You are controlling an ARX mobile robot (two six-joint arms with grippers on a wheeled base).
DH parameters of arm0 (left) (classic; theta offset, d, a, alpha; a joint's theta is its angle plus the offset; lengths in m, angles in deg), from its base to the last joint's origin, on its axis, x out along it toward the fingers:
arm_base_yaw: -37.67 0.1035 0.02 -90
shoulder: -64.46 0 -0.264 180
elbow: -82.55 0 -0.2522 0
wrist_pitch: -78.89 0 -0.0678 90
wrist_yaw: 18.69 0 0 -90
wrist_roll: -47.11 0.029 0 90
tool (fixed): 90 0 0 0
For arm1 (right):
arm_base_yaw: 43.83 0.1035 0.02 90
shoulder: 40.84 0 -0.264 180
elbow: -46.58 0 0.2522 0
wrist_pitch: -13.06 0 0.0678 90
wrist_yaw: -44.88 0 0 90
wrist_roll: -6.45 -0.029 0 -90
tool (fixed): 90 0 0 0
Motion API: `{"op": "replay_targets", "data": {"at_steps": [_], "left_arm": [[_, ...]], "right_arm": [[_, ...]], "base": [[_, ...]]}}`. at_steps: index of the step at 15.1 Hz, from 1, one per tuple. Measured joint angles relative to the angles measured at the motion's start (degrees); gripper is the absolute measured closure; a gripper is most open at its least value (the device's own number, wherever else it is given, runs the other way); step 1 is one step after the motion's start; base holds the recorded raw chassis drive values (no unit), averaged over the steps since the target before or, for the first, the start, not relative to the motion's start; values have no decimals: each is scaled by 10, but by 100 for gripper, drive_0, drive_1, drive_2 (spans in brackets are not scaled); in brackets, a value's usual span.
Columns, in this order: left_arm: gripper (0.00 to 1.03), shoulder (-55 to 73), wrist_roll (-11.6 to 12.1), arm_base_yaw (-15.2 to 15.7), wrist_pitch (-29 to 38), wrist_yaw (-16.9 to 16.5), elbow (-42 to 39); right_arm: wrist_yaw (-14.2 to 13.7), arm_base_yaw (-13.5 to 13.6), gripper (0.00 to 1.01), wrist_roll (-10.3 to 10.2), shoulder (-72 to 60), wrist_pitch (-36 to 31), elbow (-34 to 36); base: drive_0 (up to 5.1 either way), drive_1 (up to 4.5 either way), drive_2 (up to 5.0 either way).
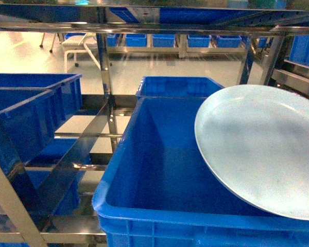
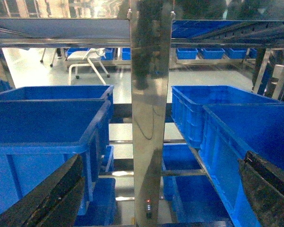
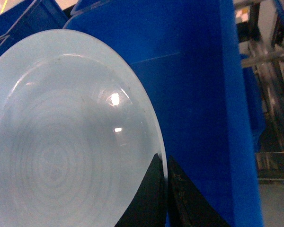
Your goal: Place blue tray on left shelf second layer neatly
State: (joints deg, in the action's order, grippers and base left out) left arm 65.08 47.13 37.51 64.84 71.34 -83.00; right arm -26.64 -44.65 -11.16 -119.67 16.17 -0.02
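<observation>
Head view, blue tray point(image 1: 262, 149) over blue crate point(image 1: 159, 170)

Counts, head view:
we see one blue tray point(image 1: 262, 149), four near blue crates point(image 1: 159, 170), one white chair point(image 1: 80, 46).

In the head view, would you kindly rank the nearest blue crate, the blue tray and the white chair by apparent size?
1. Nearest blue crate
2. Blue tray, though nearness to the camera enlarges it
3. White chair, far off

head: forward-down | wrists: close-in | shared: blue crates point(image 1: 159, 170)
</observation>
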Motion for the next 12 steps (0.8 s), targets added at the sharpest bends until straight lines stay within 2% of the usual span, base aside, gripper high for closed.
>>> {"op": "replay_targets", "data": {"at_steps": [1, 4, 5, 8, 9, 11, 12], "left_arm": [[5, 0, 0, 0, 0, 0, 0], [5, 0, 0, 0, 0, 0, 0], [5, 0, 0, 0, 0, 0, 0], [5, 0, 0, 0, 0, 0, 0], [5, 0, 0, 0, 0, 0, 0], [5, 0, 0, 0, 0, 0, 0], [5, 0, 0, 0, 0, 0, 0]], "right_arm": [[7, 12, 99, -27, -43, 1, -23], [9, 22, 99, -40, -72, 7, -40], [8, 37, 99, -52, -110, 8, -63], [-12, 69, 99, -63, -176, 12, -108], [-26, 84, 99, -63, -205, 13, -135], [-40, 97, 99, -62, -239, 22, -179], [-58, 101, 91, -56, -246, 47, -195]], "base": [[0, 0, 0], [0, 0, 0], [0, 0, 0], [0, 0, 0], [0, 0, 0], [0, 0, 0], [0, 0, 0]]}}
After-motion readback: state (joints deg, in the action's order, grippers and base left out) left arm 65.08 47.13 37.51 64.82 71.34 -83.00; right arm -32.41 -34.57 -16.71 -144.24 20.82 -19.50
